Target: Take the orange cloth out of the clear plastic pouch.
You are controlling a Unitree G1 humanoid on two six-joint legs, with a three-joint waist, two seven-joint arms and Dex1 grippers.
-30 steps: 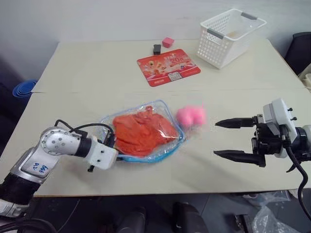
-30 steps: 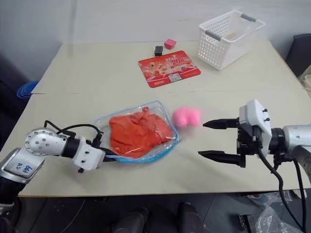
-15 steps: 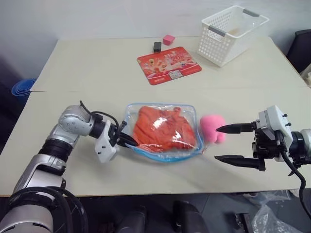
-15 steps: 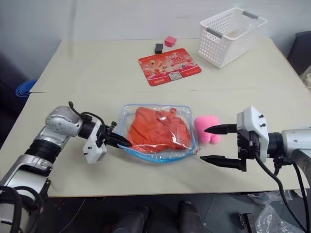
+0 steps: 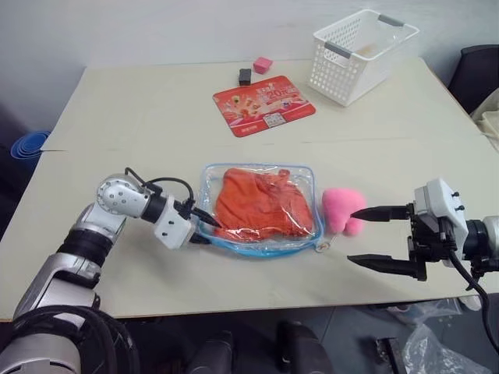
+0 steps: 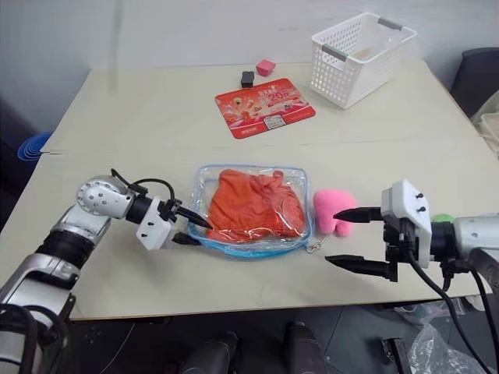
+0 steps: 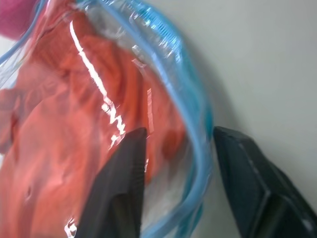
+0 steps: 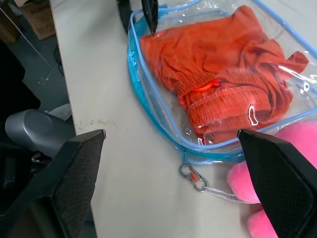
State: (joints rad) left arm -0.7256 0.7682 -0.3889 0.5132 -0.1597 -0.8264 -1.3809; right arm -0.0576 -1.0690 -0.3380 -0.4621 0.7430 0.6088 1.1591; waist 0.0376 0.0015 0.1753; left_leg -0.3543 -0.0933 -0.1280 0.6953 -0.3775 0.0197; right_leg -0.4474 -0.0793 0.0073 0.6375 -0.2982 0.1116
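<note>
The clear plastic pouch [image 5: 306, 181] with light blue piping lies flat near the table's front edge. The orange cloth [image 5: 257, 204] is crumpled inside it, also seen through the plastic [image 8: 233, 54]. My left gripper [image 5: 201, 228] is at the pouch's left end, open. In the left wrist view the pouch's blue rim [image 7: 200, 148] runs between its fingers [image 7: 119, 188] without being pinched. My right gripper [image 5: 351, 237] hovers open to the right of the pouch, just past a pink plush toy [image 5: 341, 210], with nothing between its fingers [image 8: 74, 168].
A small metal clasp [image 8: 194, 177] hangs from the pouch's corner near the toy. A red printed card [image 5: 263, 105], a black block [image 5: 245, 76] and a pink block [image 5: 263, 65] lie at the back. The white lattice basket [image 5: 360, 56] stands back right.
The pouch has been pulled and turned to the right, pushing the pink toy along. My left gripper, shut on the pouch's left edge before, has opened. The right gripper sank slightly.
</note>
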